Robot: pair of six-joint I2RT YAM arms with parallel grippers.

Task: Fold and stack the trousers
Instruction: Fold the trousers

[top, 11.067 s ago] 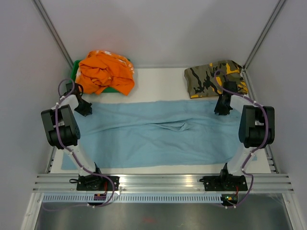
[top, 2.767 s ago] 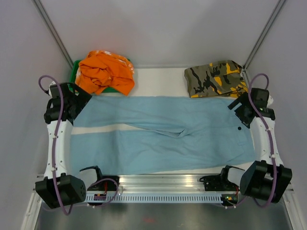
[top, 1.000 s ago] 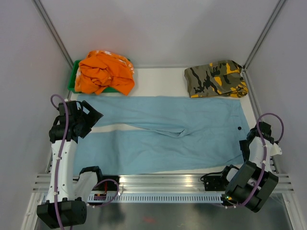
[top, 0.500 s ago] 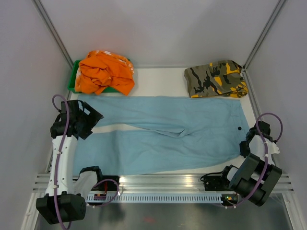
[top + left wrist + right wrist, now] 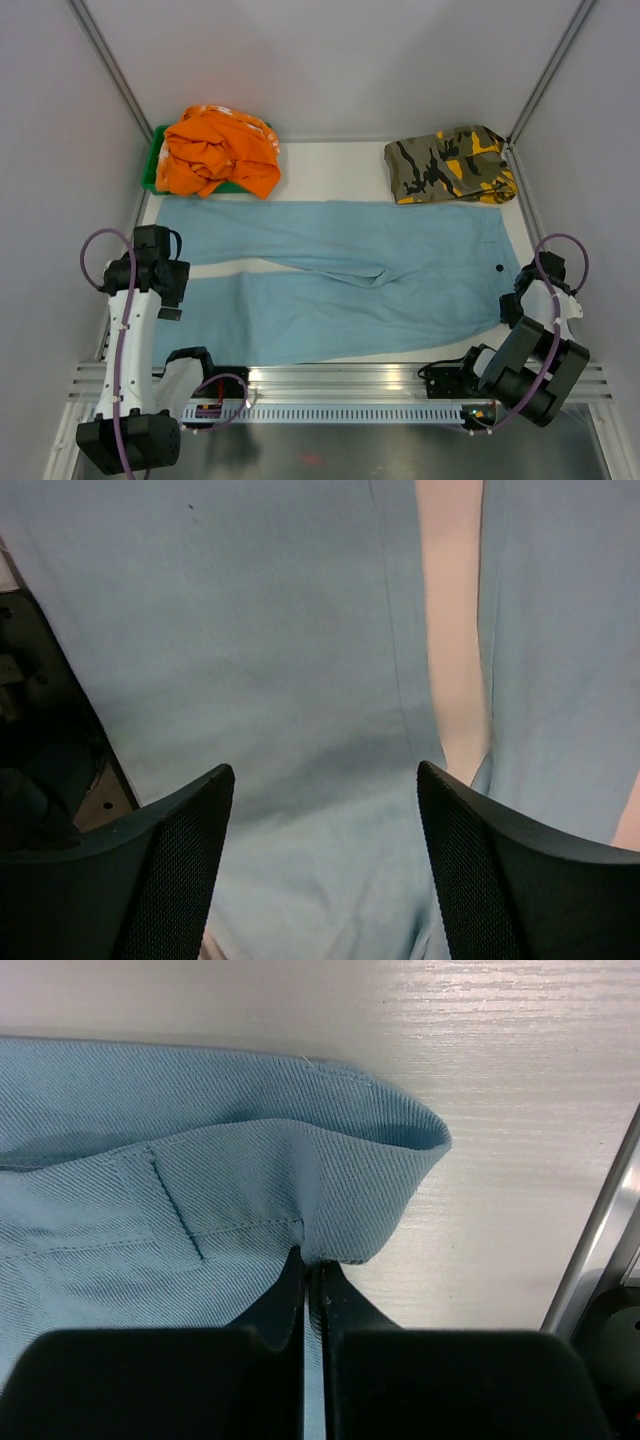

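Your right gripper (image 5: 310, 1260) is clenched on a raised fold of the waistband of the trousers (image 5: 340, 290), by the table's right edge toward the near corner. Your left gripper (image 5: 322, 770) is released, fingers spread wide over the nearer leg at the left edge. The trousers lie flat across the table (image 5: 330, 165), waist right, legs left, with a bare strip between the legs. A camouflage garment (image 5: 450, 165) sits in the far right corner, an orange garment (image 5: 220, 150) in the far left.
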